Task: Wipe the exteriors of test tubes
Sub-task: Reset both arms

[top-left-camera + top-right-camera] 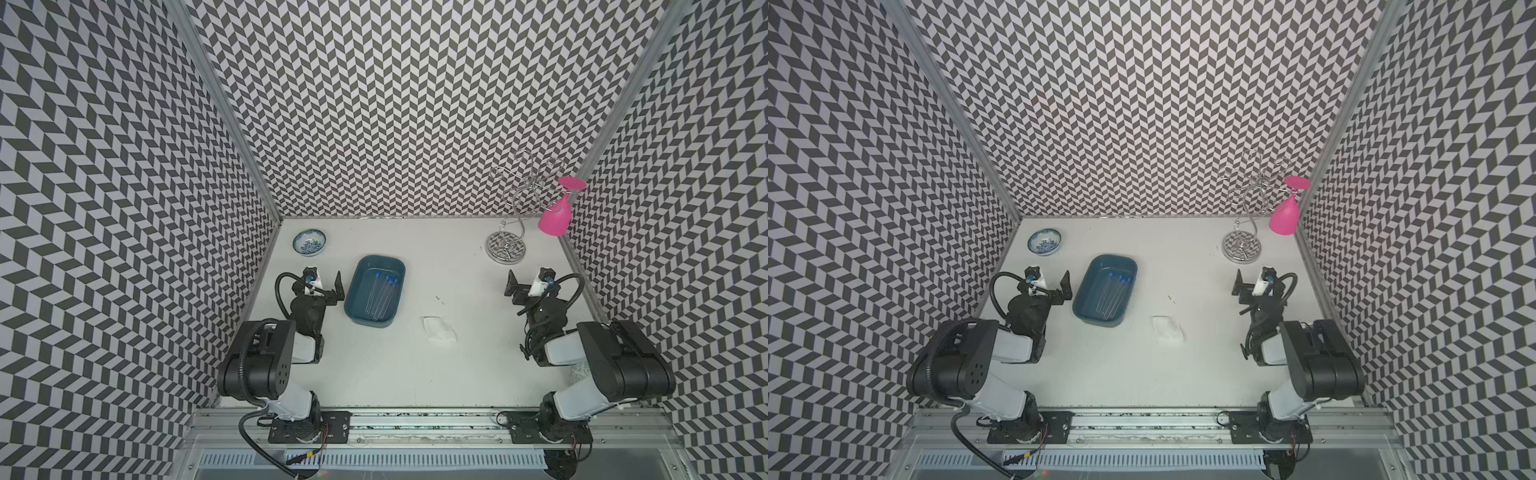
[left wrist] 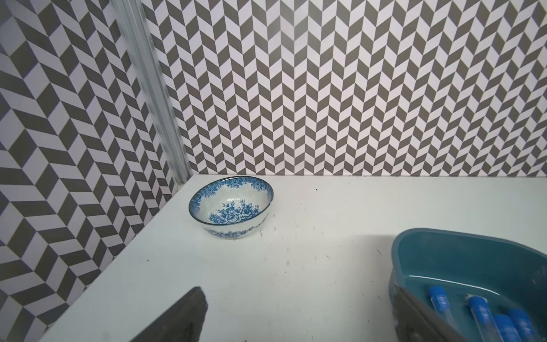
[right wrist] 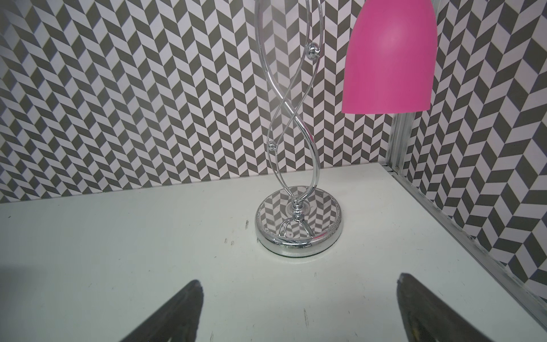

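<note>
Several clear test tubes [image 1: 379, 298] with blue caps lie side by side in a dark blue tray [image 1: 353, 293], left of the table's middle in both top views [image 1: 1109, 297]. The left wrist view shows their blue caps [image 2: 438, 296] inside the tray [image 2: 444, 245]. My left gripper [image 1: 320, 289] stands open just left of the tray, one finger close beside its wall, nothing between its fingers [image 2: 297, 288]. My right gripper [image 1: 532, 286] stands open and empty at the right, facing the back wall [image 3: 299, 279]. A white wipe sheet [image 1: 439, 330] lies crumpled on the table between the arms.
A blue-and-white bowl [image 1: 309, 241] sits in the back left corner [image 2: 231, 207]. A chrome wire stand [image 1: 506, 247] stands at the back right [image 3: 297, 231], with a pink glass [image 1: 555, 218] hanging upside down from it. Patterned walls enclose three sides.
</note>
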You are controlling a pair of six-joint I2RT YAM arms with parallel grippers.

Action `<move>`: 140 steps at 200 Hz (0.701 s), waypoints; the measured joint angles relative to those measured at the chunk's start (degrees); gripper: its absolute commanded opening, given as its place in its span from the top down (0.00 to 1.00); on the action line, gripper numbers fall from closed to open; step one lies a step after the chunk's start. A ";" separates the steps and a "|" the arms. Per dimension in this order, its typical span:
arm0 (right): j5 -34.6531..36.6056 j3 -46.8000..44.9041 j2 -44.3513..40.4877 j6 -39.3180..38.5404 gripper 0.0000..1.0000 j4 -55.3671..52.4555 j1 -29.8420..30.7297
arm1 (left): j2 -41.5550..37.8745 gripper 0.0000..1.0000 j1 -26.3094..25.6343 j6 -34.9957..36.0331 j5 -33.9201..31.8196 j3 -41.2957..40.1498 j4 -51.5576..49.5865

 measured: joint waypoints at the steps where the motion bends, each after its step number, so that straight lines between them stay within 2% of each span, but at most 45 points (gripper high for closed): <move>1: -0.02 0.00 0.00 0.00 0.00 0.00 0.00 | 0.00 0.00 0.02 -0.02 0.04 0.00 0.02; 140: -0.59 0.00 0.00 -0.07 0.00 0.00 0.00 | 0.13 0.00 0.09 -0.09 1.51 0.33 -1.11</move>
